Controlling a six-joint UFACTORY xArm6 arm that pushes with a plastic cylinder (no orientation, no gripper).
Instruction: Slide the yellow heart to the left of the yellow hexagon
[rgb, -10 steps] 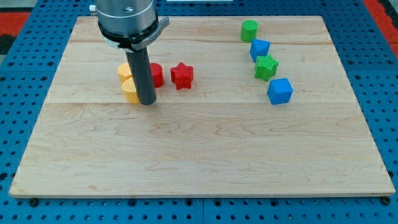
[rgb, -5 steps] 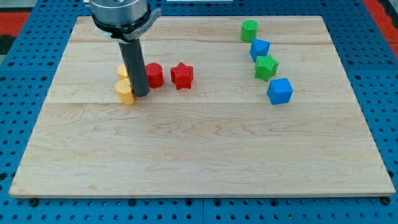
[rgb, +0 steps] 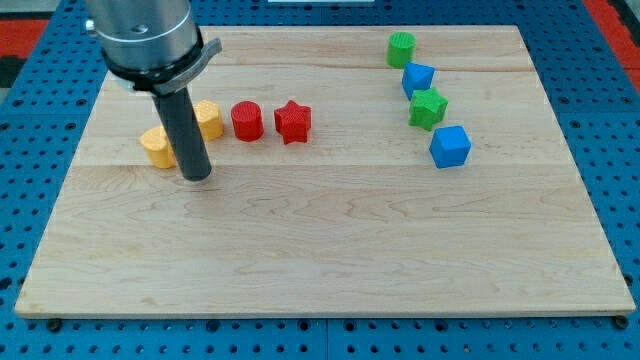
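The yellow heart (rgb: 156, 147) lies on the wooden board (rgb: 320, 240) at the view's left, partly hidden by my rod. The yellow hexagon (rgb: 208, 119) sits just to its right and a little higher, also partly behind the rod. My tip (rgb: 196, 176) rests on the board right of the heart and below the hexagon, close against the heart's right side.
A red cylinder (rgb: 247, 121) and a red star (rgb: 293, 121) lie right of the hexagon. At the upper right are a green cylinder (rgb: 401, 48), a blue block (rgb: 418, 78), a green star (rgb: 428, 108) and a blue cube (rgb: 450, 146).
My rod has moved left and slightly down. The yellow heart has slid left from below the hexagon to its left side. The hexagon has stayed about where it was.
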